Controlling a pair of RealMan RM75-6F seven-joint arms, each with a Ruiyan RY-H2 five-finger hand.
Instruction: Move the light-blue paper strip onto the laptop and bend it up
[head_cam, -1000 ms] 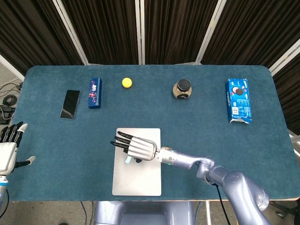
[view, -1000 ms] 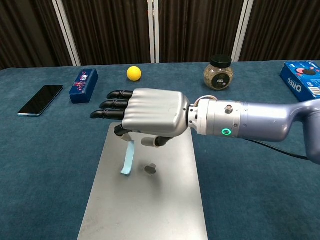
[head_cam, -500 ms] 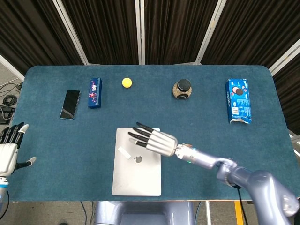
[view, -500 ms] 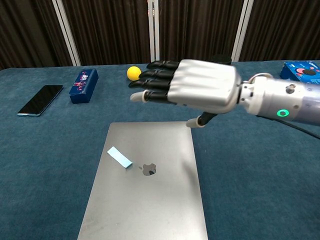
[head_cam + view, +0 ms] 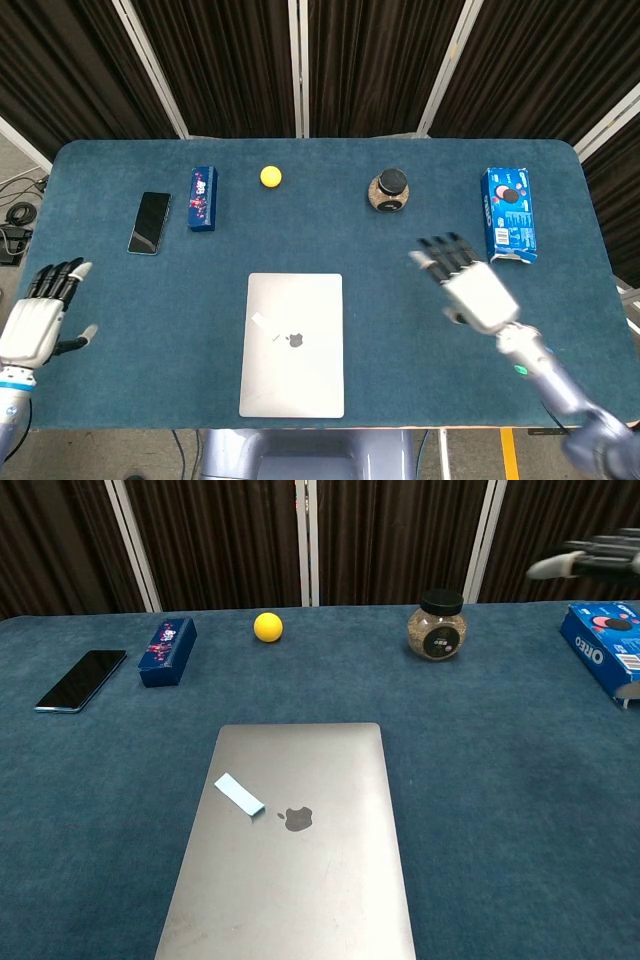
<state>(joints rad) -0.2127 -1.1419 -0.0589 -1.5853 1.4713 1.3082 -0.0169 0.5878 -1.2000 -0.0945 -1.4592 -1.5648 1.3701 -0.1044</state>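
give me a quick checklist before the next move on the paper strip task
1. Light-blue paper strip on the laptop: ok, it lies left of the logo.
2. Strip bent up: not ok, it looks flat in both views.
3. Right hand free: ok, open, holding nothing, over the table right of the laptop.
4. Left hand free: ok, open at the table's left edge.
5. Nothing else on the laptop lid: ok.
6. Strip intact: ok, it looks whole in the chest view.
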